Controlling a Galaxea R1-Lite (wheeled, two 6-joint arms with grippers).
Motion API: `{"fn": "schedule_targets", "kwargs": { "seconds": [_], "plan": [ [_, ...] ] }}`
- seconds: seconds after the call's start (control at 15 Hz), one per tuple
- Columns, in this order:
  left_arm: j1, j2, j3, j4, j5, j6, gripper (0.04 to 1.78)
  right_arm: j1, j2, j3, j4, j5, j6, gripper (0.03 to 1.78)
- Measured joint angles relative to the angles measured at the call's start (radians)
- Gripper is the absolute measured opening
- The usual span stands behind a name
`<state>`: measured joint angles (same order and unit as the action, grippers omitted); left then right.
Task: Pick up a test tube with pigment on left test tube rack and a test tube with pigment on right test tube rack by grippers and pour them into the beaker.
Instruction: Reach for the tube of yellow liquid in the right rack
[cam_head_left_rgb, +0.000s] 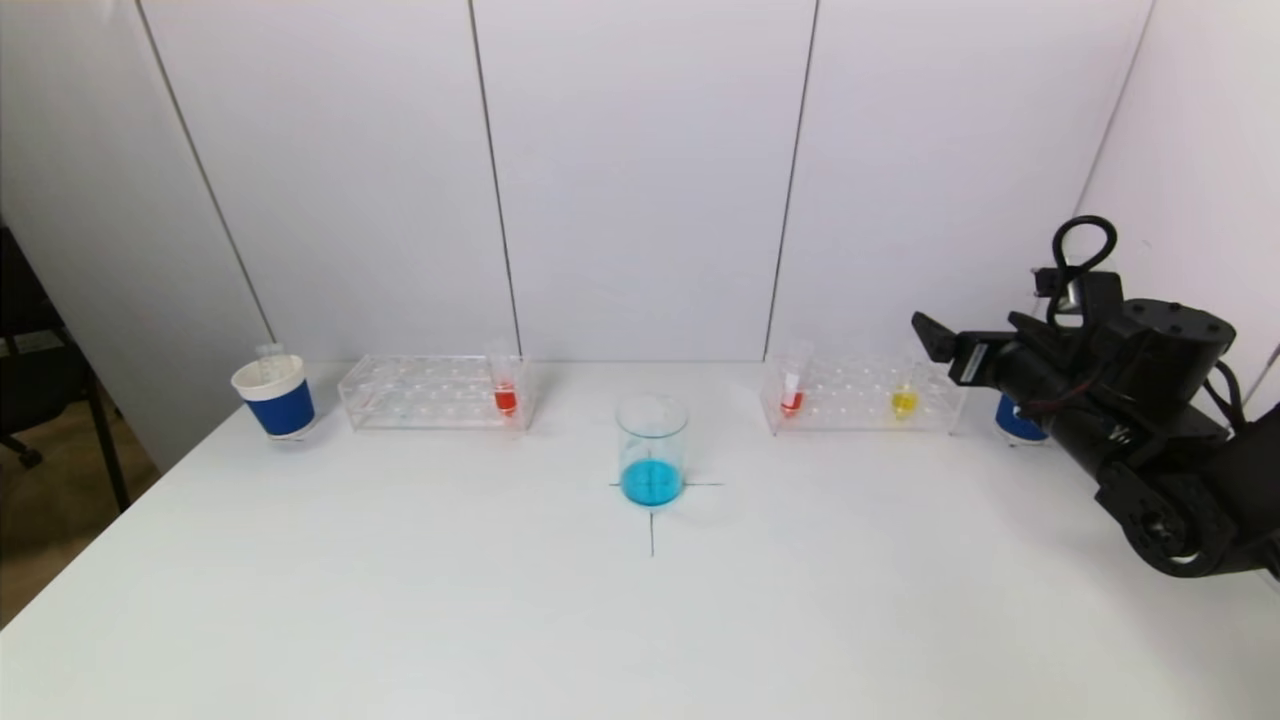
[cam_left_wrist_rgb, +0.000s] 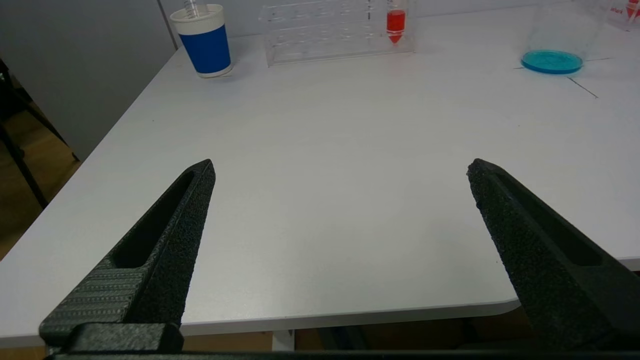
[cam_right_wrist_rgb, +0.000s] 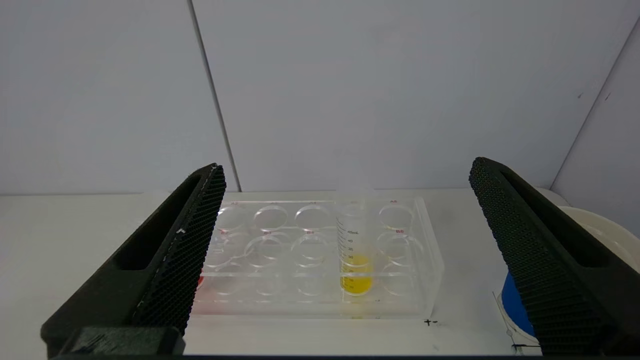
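The left test tube rack (cam_head_left_rgb: 435, 392) holds one test tube with red pigment (cam_head_left_rgb: 505, 390) at its right end. The right test tube rack (cam_head_left_rgb: 862, 395) holds a red test tube (cam_head_left_rgb: 792, 392) and a yellow one (cam_head_left_rgb: 904, 398). The beaker (cam_head_left_rgb: 651, 450), with blue liquid in its bottom, stands on a cross mark between the racks. My right gripper (cam_head_left_rgb: 968, 328) hovers open just right of the right rack; in its wrist view the right gripper (cam_right_wrist_rgb: 347, 165) faces the yellow tube (cam_right_wrist_rgb: 356, 250). My left gripper (cam_left_wrist_rgb: 341, 167) is open over the table's near left edge, empty and far from the red tube (cam_left_wrist_rgb: 395, 22).
A blue-and-white cup (cam_head_left_rgb: 277, 397) with an empty tube in it stands left of the left rack. Another blue cup (cam_head_left_rgb: 1018, 420) sits right of the right rack, partly behind my right arm. White wall panels close the back and right side.
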<state>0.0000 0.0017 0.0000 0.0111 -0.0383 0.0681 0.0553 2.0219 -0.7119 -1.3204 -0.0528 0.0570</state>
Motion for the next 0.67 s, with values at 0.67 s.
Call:
{"fn": "schedule_targets", "kwargs": {
  "seconds": [0.67],
  "plan": [
    [0.000, 0.000, 0.000, 0.000, 0.000, 0.000, 1.76, 0.007, 0.141, -0.087, -0.003, -0.046, 0.001, 1.77]
  ]
}}
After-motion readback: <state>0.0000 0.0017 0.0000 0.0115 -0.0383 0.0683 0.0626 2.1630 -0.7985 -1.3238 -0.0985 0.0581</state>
